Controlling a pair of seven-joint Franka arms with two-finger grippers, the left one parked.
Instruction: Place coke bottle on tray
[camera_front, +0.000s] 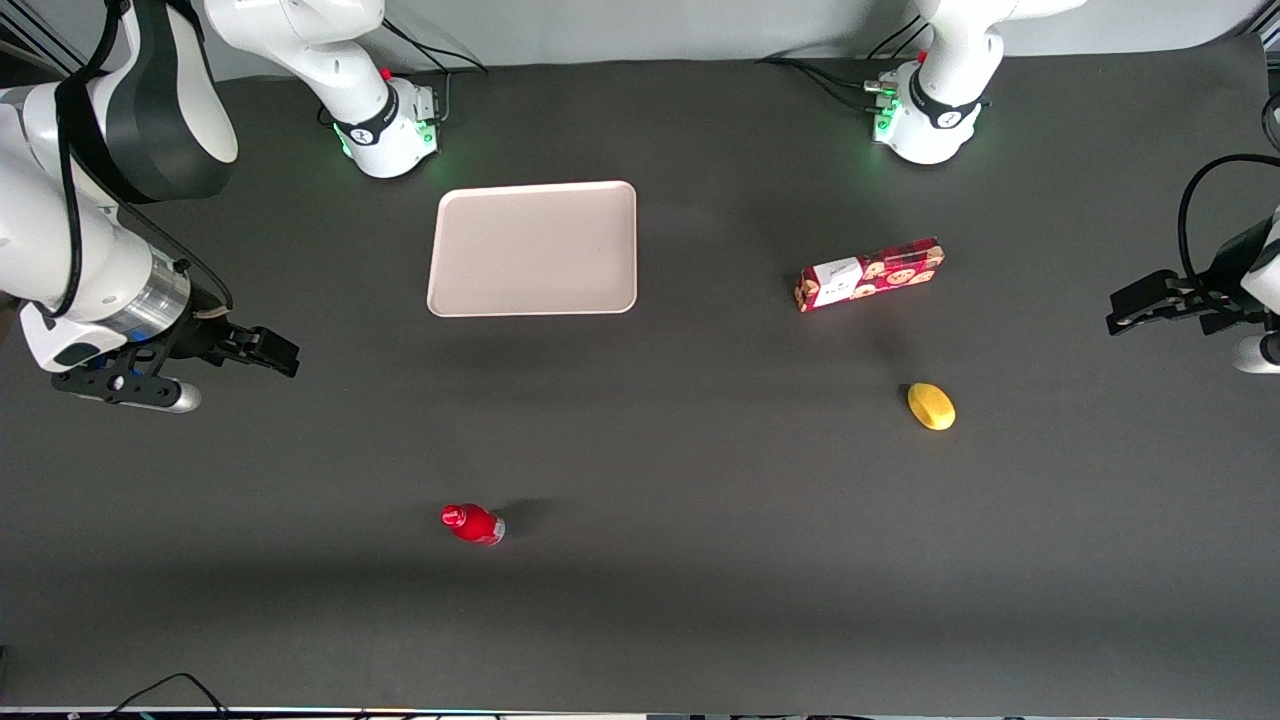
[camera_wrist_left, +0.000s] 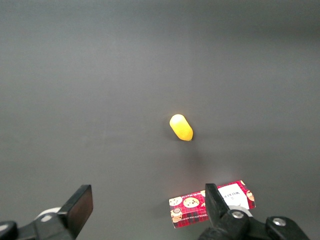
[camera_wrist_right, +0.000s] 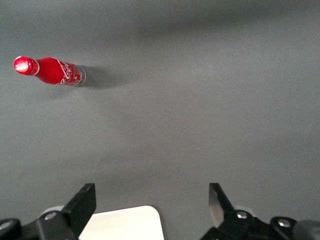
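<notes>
My gripper (camera_front: 272, 352) hangs above the dark grey table mat (camera_front: 700, 560) at the working arm's end, nothing between its black fingers (camera_wrist_right: 82, 205), which stand wide apart with bare mat between them in the wrist view. It touches no object.

Nearest to me is the large flat pale beige-pink rectangular tray (camera_front: 533, 249) with rounded corners and a low raised rim. It lies flat on the mat, farther from the front camera than my gripper, close in front of my arm's white base (camera_front: 385, 125). One rounded corner of it shows in the wrist view (camera_wrist_right: 135, 222), between my fingers. Nothing rests on it.

The small slim glossy red coke bottle (camera_front: 473, 523) with red cap, narrow neck and white lettering stands upright on the mat, nearer to the front camera than the tray and well apart from both tray and gripper. The wrist view shows it (camera_wrist_right: 50, 71) standing clear of everything, its shadow falling on the mat beside it.

Toward the parked arm's end lie a long red cookie box (camera_front: 870, 274) with a white label, flat on the mat, and a small yellow oval object (camera_front: 931, 406), nearer to the front camera than the box and apart from it
</notes>
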